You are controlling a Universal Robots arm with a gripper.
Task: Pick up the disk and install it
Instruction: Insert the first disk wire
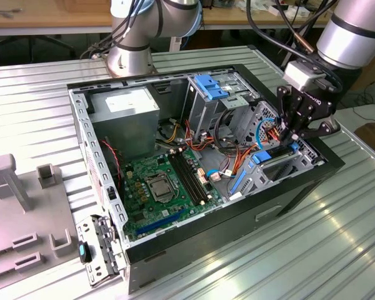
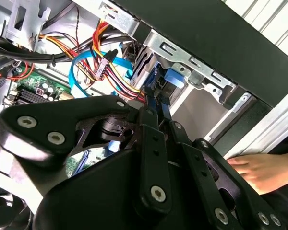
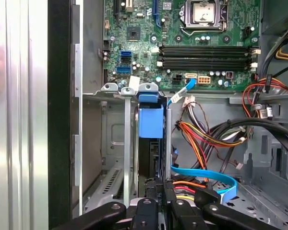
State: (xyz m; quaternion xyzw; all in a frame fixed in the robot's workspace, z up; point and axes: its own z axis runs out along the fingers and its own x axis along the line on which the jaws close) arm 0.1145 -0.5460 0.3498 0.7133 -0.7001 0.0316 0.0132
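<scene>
Going by the exterior view from its left: a grey fixture plate (image 1: 25, 212) with upright blocks lies on the ribbed metal table (image 1: 337, 250), and just beside it a detached metal bracket (image 1: 97, 250) leans at the corner of the open computer case (image 1: 194, 244). Inside the case, the power supply (image 1: 125, 119) sits at the far left corner, the green motherboard (image 1: 159, 187) with its CPU socket (image 1: 157, 184) and memory slots (image 1: 190, 178) covers the floor, and a blue-latched drive cage (image 1: 215, 94) stands at the back. Right of that, bundles of orange, yellow and red wires (image 1: 234, 153) and a thin blue cable (image 1: 262, 128) crowd the space beside the drive bay (image 1: 281, 165).

The gripper (image 1: 295, 139) hangs over that bay at the case's right end. In the first wrist view the disk (image 3: 150, 139) stands on edge in a narrow metal slot of the bay, its blue carrier tab toward the motherboard, with the wire bundle and a flat blue cable (image 3: 206, 175) close alongside. The gripper (image 3: 158, 189) has its fingers drawn narrowly together at the disk's near edge; whether they actually pinch it I cannot tell. In the second wrist view a person's hand (image 2: 261, 170) rests on the table outside the case wall
</scene>
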